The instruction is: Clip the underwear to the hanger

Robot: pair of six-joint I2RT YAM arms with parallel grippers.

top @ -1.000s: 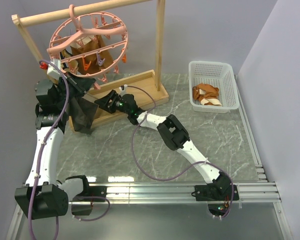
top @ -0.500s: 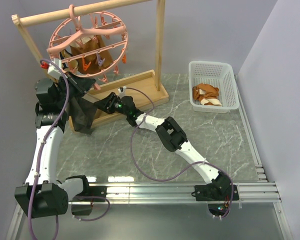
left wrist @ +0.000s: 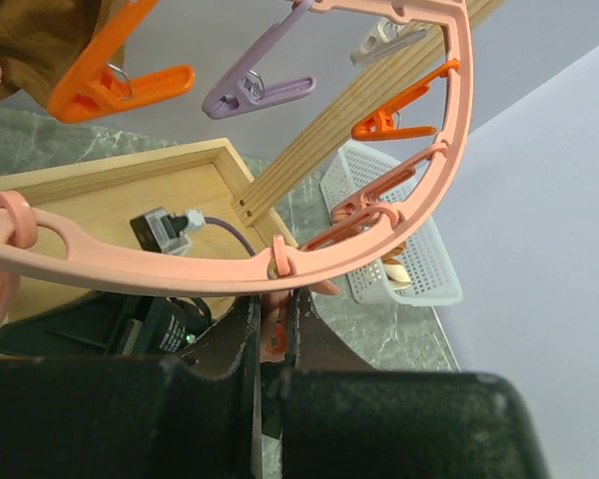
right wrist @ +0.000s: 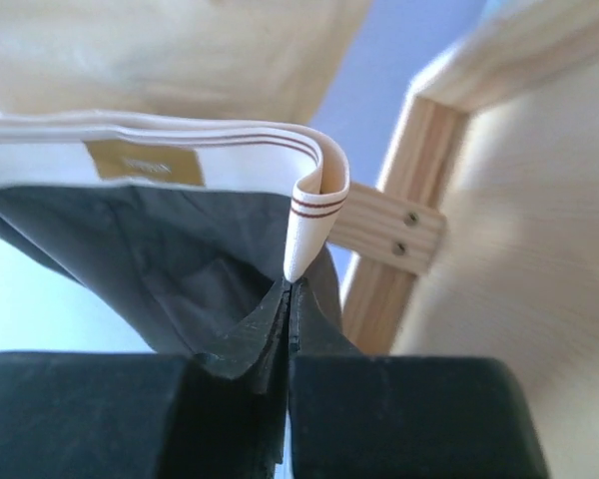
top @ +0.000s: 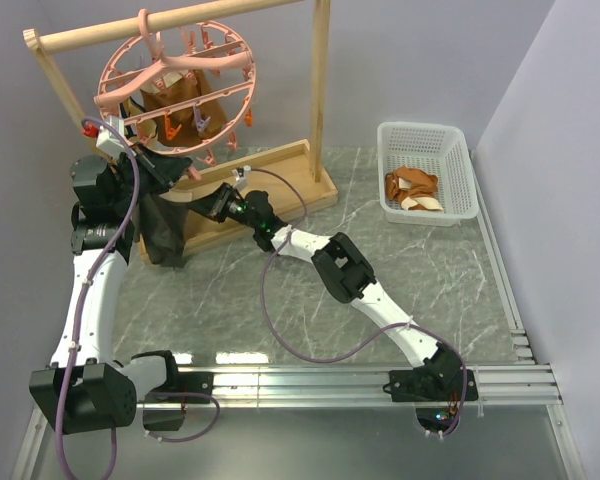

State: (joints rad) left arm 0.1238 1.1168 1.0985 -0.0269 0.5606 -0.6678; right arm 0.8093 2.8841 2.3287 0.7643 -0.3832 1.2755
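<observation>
1. The hanger (left wrist: 130, 269) hangs by its hook from the top bar of the wooden rack (top: 180, 22), in the upper left of the overhead view.
2. The left end effector (left wrist: 274, 299) sits right under the hanger's ring. Its fingers are closed on a pink clip (left wrist: 274, 337) that hangs from the ring.
3. The underwear (top: 160, 225) hangs as a dark drape at the left of the overhead view, below the hanger and in front of the rack's base.
4. The right end effector (right wrist: 290, 299) is closed, pinching the underwear just under a folded corner of the pale waistband (right wrist: 314, 200).
5. A white basket (top: 450, 130) with orange-and-cream garments (top: 412, 185) stands on the counter (top: 460, 290), at the upper right, well apart from the rack.
</observation>
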